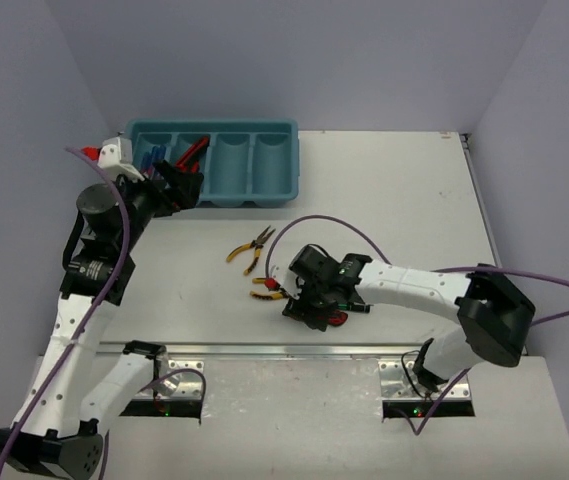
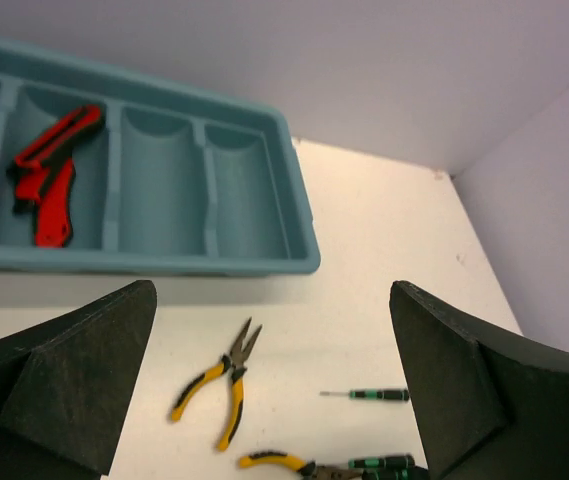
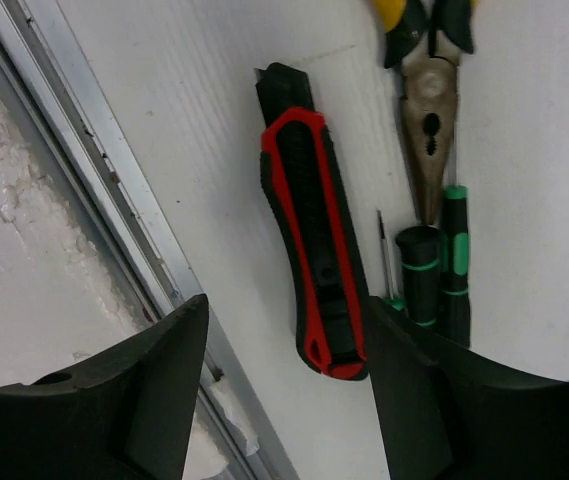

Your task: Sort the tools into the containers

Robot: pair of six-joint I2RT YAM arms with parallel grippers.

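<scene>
Knife (image 3: 312,240) lies flat between right pincer's (image 3: 286,345) parted fingers.

I am not finding any text, label, brand, number or sign that I can read in any of the three views. In the overhead view I am seeing a faint pale marking on the black joint (image 1: 91,268) of the left arm (image 1: 64,330), but it is coming through too small and blurred for me to make out a single character.
</scene>
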